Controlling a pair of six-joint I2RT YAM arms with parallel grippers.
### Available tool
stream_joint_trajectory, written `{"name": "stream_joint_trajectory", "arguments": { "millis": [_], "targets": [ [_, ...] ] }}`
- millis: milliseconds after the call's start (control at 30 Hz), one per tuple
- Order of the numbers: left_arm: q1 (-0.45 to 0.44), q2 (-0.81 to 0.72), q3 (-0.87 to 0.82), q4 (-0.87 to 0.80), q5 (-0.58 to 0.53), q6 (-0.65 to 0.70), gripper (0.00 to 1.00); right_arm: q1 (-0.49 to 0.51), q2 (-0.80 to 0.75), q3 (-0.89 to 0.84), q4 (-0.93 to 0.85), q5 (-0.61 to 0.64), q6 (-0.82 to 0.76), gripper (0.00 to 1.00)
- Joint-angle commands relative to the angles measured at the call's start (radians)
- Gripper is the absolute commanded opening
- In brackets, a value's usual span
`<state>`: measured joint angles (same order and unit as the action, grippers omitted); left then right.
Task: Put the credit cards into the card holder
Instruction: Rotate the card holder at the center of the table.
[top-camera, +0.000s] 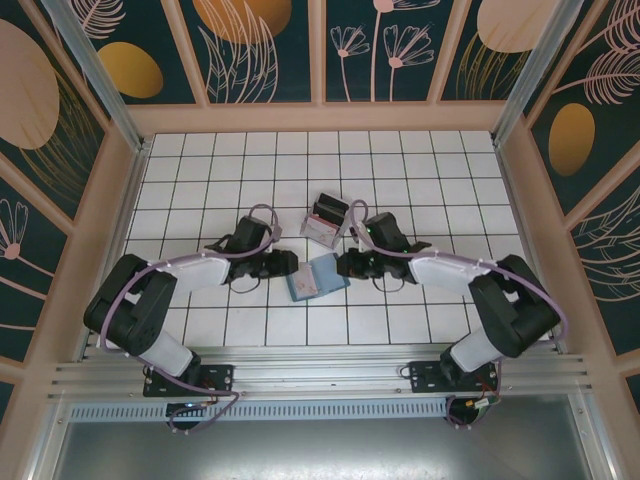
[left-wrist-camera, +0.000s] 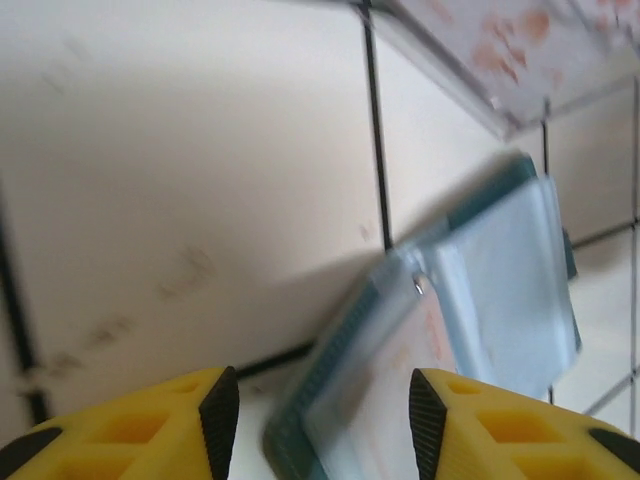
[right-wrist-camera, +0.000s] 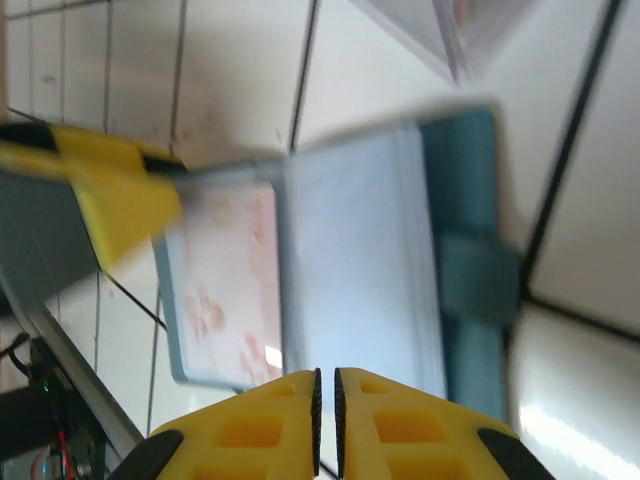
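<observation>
Teal card holder (top-camera: 317, 277) lies open on the white tiled table (top-camera: 200, 180) in my overhead view, between the left gripper (top-camera: 291, 265) and right gripper (top-camera: 343, 265), just in front of a small clear box (top-camera: 325, 222). On my left wrist camera the fingers (left-wrist-camera: 218, 415) stand spread apart, clasping nothing, with the holder's corner showing between them. On my right wrist camera the fingers (right-wrist-camera: 290, 410) are pressed together over the holder's pale inner side, where a pinkish credit card (right-wrist-camera: 225, 275) lies on one half.
</observation>
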<state>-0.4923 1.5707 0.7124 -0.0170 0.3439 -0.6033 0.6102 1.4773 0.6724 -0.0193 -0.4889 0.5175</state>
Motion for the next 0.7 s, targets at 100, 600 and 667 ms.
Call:
{"name": "stream_joint_trajectory", "arguments": {
  "millis": [100,600,667],
  "targets": [
    [0.051,0.112,0.182,-0.148,-0.07,0.092,0.44,0.008,-0.097,-0.121,-0.079,0.001,0.008,0.16],
    [-0.024,0.045,-0.062,0.061,0.091,-0.019,0.29,0.076,0.148,0.0,0.103,0.205,0.064,0.15],
    [-0.051,0.01,-0.12,0.092,0.095,-0.062,0.29,0.076,0.181,0.036,0.091,0.196,0.034,0.15]
  ]
}}
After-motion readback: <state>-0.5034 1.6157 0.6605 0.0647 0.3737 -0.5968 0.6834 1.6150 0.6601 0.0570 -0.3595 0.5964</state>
